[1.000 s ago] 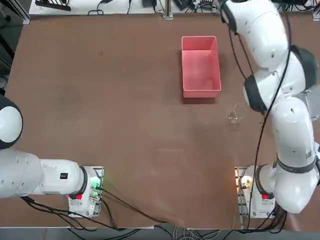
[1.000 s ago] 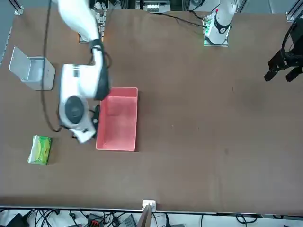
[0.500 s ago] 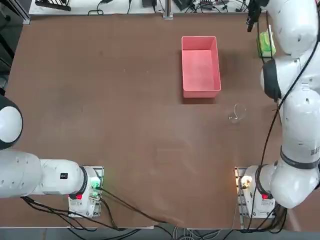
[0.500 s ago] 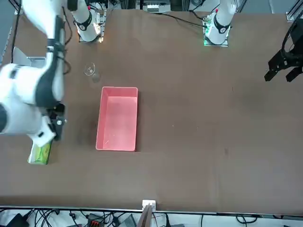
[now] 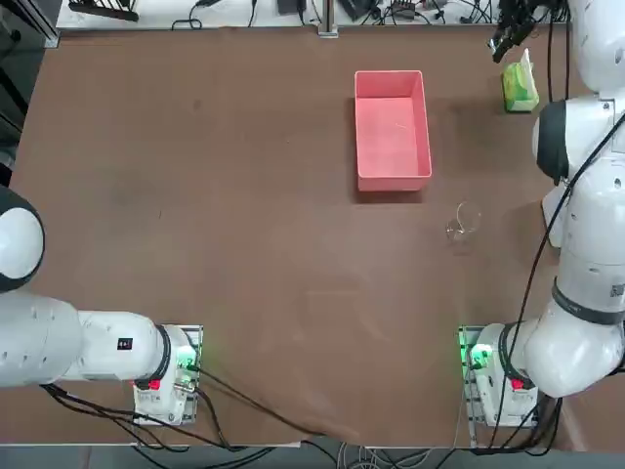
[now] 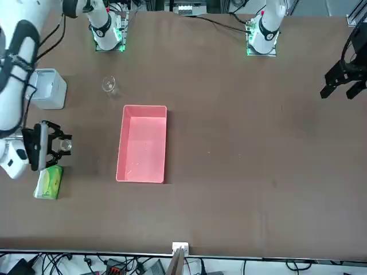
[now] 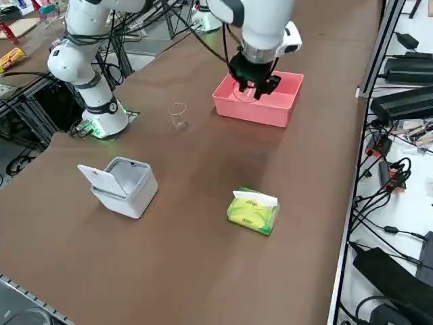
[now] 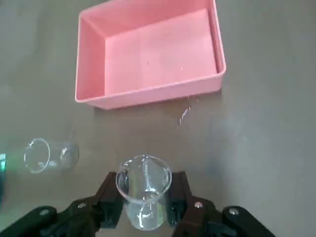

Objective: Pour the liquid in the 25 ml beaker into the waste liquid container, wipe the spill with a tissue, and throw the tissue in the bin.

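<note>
Right gripper [image 8: 144,210]: jaws closed on a small clear beaker [image 8: 143,190], one finger [image 8: 109,197] on each side of the glass, mouth up, spout visible at the rim. The gripper is carried in the air above the table [image 5: 244,195], near the green tissue pack [image 6: 49,181], well apart from the tray.

Beaker, held: seen again in the front view [image 6: 65,146] between the black fingers, just above the tissue pack.

Second beaker [image 8: 49,155]: clear glass, set down on the table between the tray and the right arm's base, apart from the gripper; also seen from overhead [image 5: 462,221].

Tray [image 8: 91,54]: pink, shallow, rectangular, placed near mid-table; a few small droplets are seen on its floor. It is well apart from the jaws.

Spill [image 8: 184,114]: a thin wet streak on the table just outside the tray's near wall, between tray and gripper.

Tissue pack, side view [image 7: 254,210]: green, a white sheet is raised from its top.

Bin [image 7: 125,185]: pale grey box, lid open, stood beside the tissue pack, apart from it.

Nothing is placed between the jaws and the tray.
</note>
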Motion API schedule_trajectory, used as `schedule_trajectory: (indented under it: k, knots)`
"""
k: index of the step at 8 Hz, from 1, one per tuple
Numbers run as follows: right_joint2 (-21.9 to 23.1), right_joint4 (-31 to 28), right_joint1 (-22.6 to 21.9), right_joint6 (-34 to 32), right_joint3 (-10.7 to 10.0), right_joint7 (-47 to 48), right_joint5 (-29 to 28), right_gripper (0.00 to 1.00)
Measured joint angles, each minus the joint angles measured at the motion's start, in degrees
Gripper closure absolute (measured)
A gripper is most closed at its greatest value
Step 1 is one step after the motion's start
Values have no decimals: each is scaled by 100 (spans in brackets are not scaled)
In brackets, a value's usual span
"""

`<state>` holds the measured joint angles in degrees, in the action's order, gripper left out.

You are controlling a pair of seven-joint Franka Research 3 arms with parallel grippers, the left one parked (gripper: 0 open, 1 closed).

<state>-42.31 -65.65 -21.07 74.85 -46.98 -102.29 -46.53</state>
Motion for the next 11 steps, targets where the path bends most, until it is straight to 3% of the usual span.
schedule_trajectory:
  k: [6,11]
  knots:
    - [-54,-833,410,-257,63,-1119,-1690,53]
    - [-1050,-1343,706,-247,208,-2710,-2998,53]
